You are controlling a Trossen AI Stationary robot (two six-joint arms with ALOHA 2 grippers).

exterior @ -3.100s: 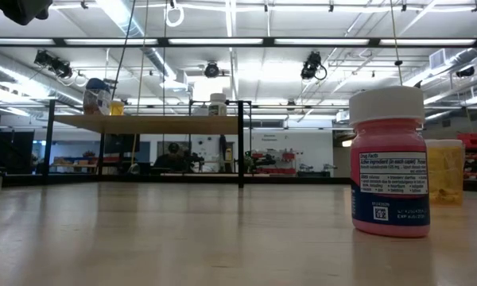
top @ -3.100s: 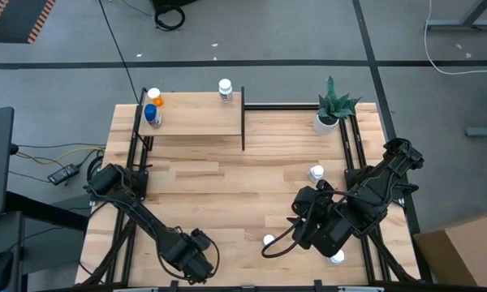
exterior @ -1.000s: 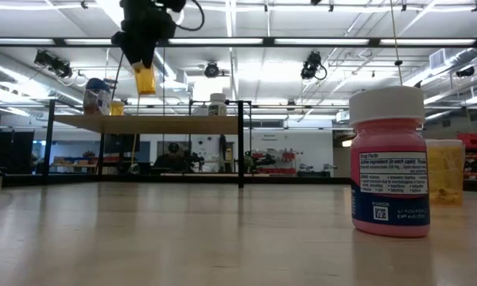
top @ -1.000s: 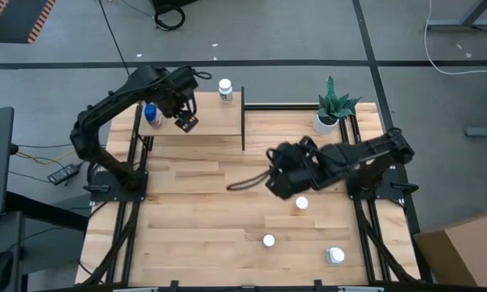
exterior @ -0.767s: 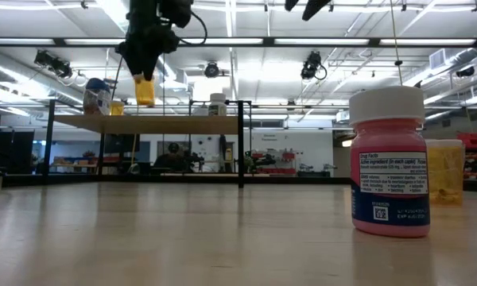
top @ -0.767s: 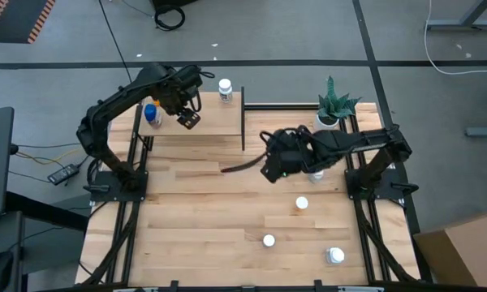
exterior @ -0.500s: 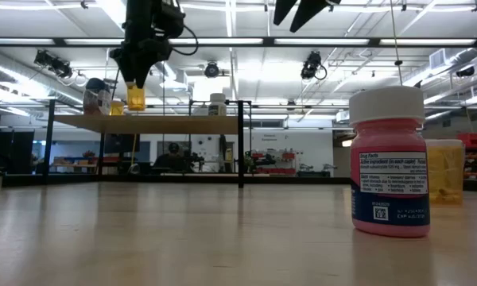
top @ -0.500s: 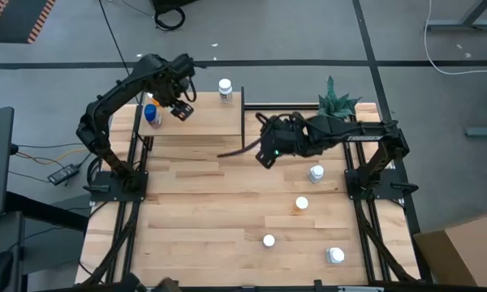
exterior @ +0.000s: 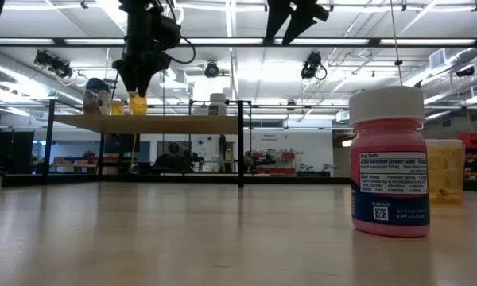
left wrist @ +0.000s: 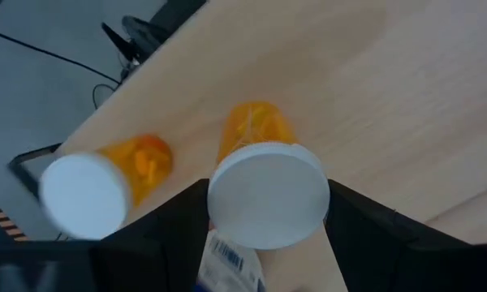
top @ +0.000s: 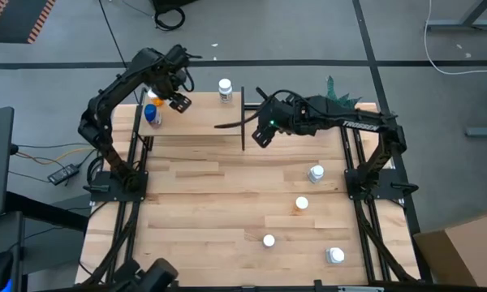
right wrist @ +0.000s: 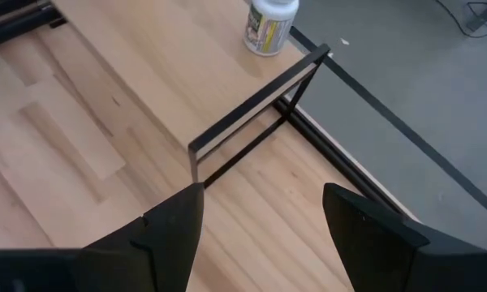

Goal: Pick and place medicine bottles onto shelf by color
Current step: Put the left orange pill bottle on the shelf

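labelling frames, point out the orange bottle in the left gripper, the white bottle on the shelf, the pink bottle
orange bottle (left wrist: 268,195), left wrist view, white cap
white bottle (right wrist: 269,22), right wrist view, labelled body
pink bottle (exterior: 389,171), low view, label

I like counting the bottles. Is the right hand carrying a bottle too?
No. In the right wrist view the right hand has nothing between its fingers; only the shelf and a white bottle show beyond it.

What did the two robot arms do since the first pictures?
The left gripper carried an orange pill bottle with a white cap from the table's near edge up over the light-wood shelf, lowering it beside the orange bottle already there. The right gripper, empty and open, swung from the table's near right toward the shelf's right end. The white bottle on the shelf stayed put.
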